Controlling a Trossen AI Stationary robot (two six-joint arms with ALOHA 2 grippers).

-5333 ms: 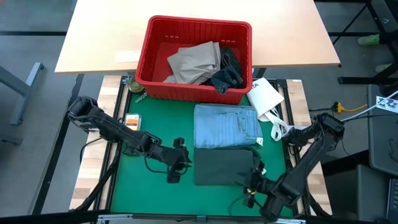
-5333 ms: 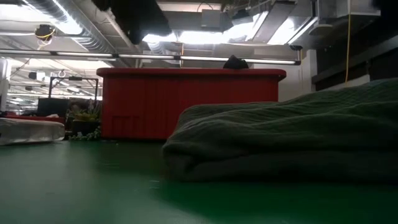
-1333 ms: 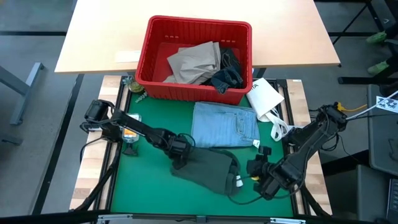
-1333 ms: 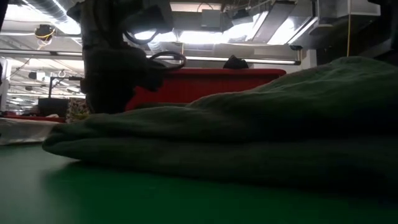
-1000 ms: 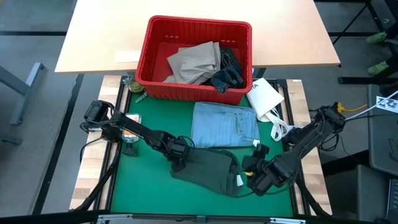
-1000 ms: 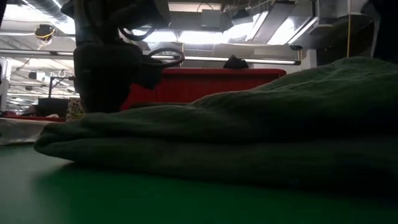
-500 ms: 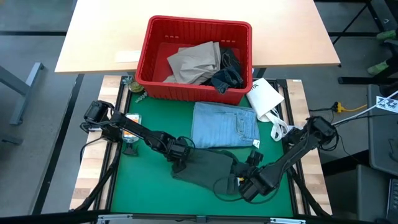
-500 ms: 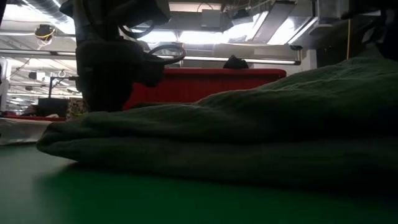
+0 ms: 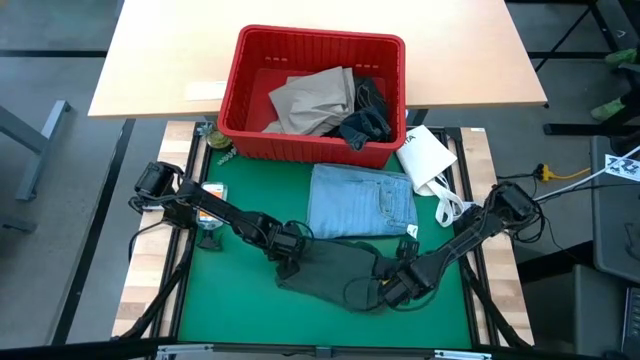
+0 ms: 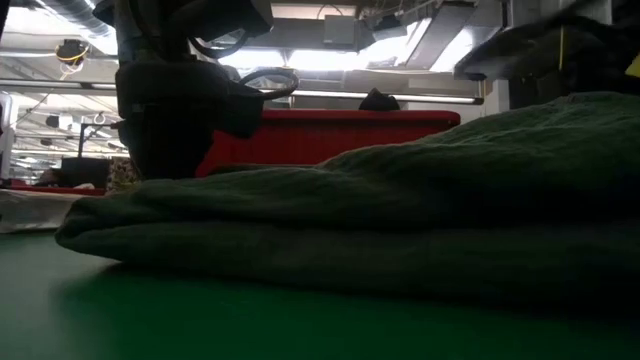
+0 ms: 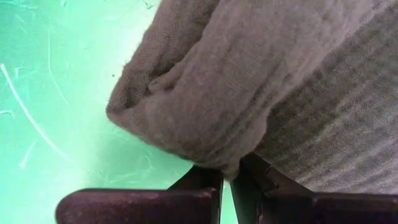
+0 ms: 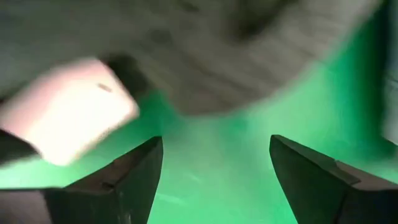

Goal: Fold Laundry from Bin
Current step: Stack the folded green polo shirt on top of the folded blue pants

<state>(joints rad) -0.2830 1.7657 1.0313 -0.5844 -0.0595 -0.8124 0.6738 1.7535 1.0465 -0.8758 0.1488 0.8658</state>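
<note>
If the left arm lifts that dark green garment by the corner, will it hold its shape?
Probably not. The dark green garment already bunches where the left gripper pinches it, so it likely droops. Its knit looks grippy, unlikely to slip.

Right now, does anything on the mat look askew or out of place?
Yes. The dark green garment lies skewed and rumpled on the green mat, not square with the neatly folded light blue garment behind it. The left claw is shut on its corner; the right claw is open at its opposite edge.
</note>
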